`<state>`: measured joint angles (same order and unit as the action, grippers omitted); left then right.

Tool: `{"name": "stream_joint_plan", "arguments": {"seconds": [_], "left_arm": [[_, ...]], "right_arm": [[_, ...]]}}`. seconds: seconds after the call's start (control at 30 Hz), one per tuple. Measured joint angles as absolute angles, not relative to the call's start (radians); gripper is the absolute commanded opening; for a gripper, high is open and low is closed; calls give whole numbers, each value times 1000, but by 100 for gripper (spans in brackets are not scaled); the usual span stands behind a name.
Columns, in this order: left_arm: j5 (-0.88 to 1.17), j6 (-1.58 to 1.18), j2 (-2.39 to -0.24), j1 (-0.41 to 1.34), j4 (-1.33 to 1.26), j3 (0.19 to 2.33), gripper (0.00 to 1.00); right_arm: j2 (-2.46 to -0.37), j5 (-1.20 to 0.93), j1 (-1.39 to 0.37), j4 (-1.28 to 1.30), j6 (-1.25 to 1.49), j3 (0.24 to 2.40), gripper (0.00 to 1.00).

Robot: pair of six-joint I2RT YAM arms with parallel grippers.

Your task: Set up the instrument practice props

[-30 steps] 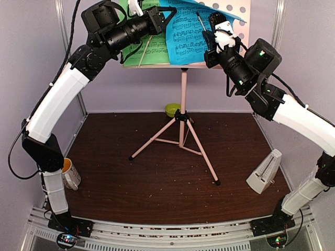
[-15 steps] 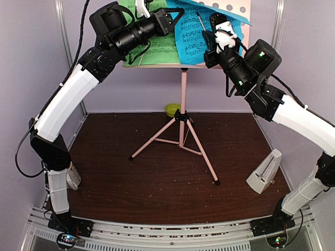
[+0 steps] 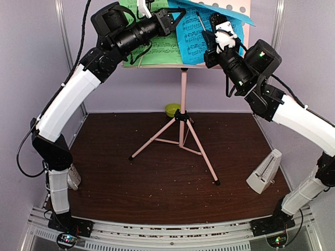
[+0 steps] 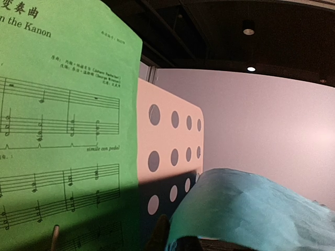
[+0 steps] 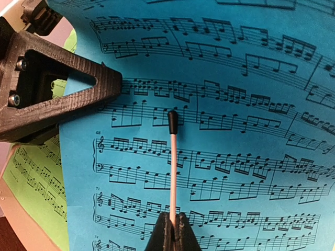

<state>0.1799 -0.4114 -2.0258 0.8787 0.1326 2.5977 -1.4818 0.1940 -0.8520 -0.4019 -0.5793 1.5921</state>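
The pink tripod music stand (image 3: 183, 89) stands at the back centre, its perforated desk (image 4: 167, 141) at the top. The green music sheet (image 3: 157, 49) lies on the desk's left half. The blue music sheet (image 3: 191, 34) lies beside it, its top edge curling forward. My left gripper (image 3: 170, 18) is at the blue sheet's upper left edge and looks shut on it; the sheet (image 4: 251, 209) bulges over its fingers. My right gripper (image 5: 174, 227) is shut on the stand's thin pink page-holder rod (image 5: 171, 157), which lies across the blue sheet (image 5: 235, 104). The pale pyramid metronome (image 3: 264, 172) stands at the table's right.
A lime-green bowl (image 3: 172, 110) sits behind the tripod legs. A white mug (image 3: 71, 177) is half hidden behind the left arm's base at the left edge. Purple walls close in the dark table (image 3: 157, 183) on three sides.
My left gripper has moved right and slightly up, and the blue sheet's left edge has moved right with it, baring more of the green sheet. The right gripper has stayed on the rod.
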Motion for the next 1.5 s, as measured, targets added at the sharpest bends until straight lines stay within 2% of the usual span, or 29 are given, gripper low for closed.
{"name": "stream_joint_plan", "arguments": {"seconds": [0.43,0.67,0.8,1.5], "left_arm": [[181,-395,-2028,881,138,2601,25],[176,-357,-2021,891,152,2594,39],[168,-329,-2009,906,160,2585,42],[74,-255,-1935,915,181,2524,44]], "right_arm": [[-1481,195,-851,-427,-580,1579,0],[-1481,195,-849,-432,-579,1577,0],[-1481,199,-846,-431,-579,1577,0],[-1481,305,-847,-472,-540,1560,0]]}}
